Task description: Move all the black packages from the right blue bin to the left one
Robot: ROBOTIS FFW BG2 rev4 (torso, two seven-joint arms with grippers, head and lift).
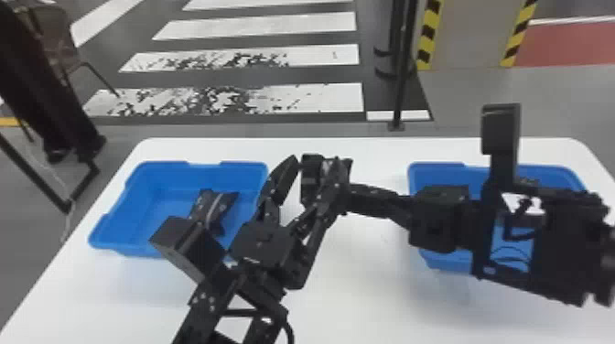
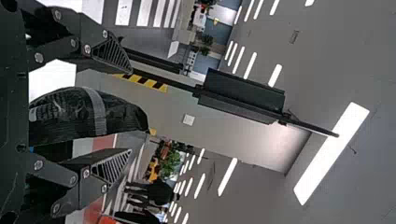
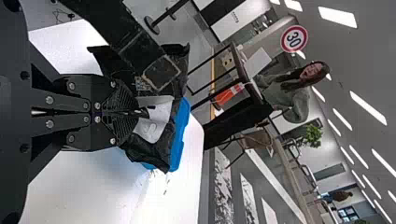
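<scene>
1. Obscured: my left hand [image 1: 319, 161] and its arm cover the near right part of the left blue bin [image 1: 123, 224] in the head view. My right arm lies across much of the right blue bin [image 1: 434, 171], so I cannot tell its full contents.
2. Obscured: where my two hands meet over the worktop [image 1: 357, 302], the dark shapes merge and are hard to part in the head view. In the right wrist view a dark part of the other arm crosses in front of the raised black package [image 3: 149, 151].
3. Appearance: this package is glossy black and creased, with loose, uneven edges. The right wrist view shows a white label on its face; the left wrist view shows a bulging side crossed by a grey band.
4. Location: the package is up between my hands, above the worktop between the bins. A blue bin rim [image 3: 183, 128] shows behind it in the right wrist view.
5. Right hand [image 1: 352, 199]: fingers narrowed together, gripping the package.
6. Left hand: fingers wide, one on either side of the package.
7. Second package [image 1: 208, 206]: lies inside the left blue bin, dark and crumpled, with a pale stripe; partly covered by my left arm.
</scene>
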